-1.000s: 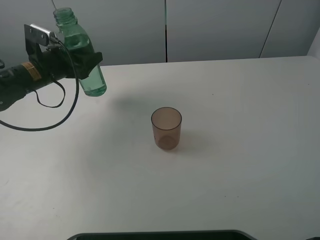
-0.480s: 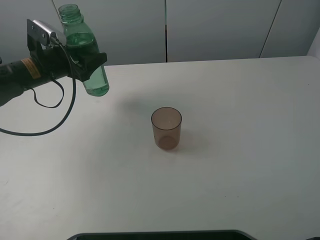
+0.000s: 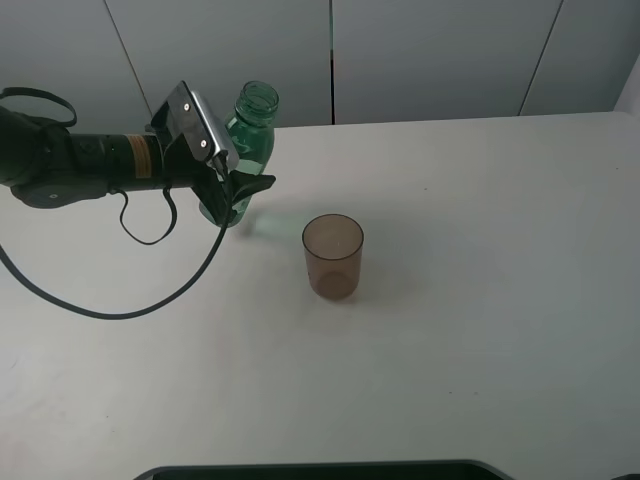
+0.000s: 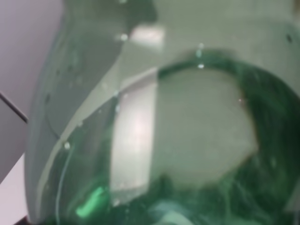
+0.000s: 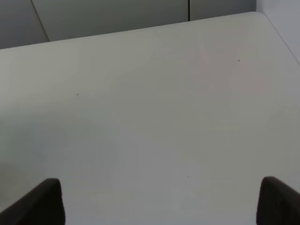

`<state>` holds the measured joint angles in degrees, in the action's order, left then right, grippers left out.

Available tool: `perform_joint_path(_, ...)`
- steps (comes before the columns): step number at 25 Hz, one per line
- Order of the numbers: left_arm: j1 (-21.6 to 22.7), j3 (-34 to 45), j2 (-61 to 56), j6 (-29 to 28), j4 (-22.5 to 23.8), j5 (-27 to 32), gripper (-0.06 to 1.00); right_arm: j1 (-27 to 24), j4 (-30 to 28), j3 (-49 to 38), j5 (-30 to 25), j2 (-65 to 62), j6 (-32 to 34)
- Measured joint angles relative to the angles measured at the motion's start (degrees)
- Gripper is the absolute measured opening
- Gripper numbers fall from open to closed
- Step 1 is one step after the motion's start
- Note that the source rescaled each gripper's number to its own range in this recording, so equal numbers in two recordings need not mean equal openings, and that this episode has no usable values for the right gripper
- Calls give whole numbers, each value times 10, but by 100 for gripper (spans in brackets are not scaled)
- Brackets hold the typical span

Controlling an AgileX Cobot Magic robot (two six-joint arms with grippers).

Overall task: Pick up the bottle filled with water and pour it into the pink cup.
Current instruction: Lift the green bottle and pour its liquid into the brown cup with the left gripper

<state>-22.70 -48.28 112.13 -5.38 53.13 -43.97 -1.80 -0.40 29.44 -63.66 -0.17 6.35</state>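
Note:
The green-tinted bottle is uncapped and has clear liquid inside. It is held above the table, left of the pink cup, with its neck tilted up and to the right. My left gripper is shut on the bottle's lower body. In the left wrist view the bottle fills the picture and hides the fingers. The cup stands upright on the white table and looks empty. My right gripper is open and empty over bare table, out of the exterior high view.
A black cable hangs in a loop from the left arm down over the table. A dark edge runs along the table's front. Grey wall panels stand behind the table's back edge.
My left arm has carried the bottle right and lower, toward the cup. The wrist has turned, and the bottle's neck now leans to the right. The cup has not moved.

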Motion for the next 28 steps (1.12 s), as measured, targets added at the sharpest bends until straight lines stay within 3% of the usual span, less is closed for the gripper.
perform_joint_path(9,-26,-7,0,145,-43,32,0,0,0,0,0,0,0)
perform_joint_path(15,-37,-9,0,179,-50,38,0,0,0,0,0,0,0)
perform_joint_path(28,-59,-9,0,313,-62,49,0,0,0,0,0,0,0)
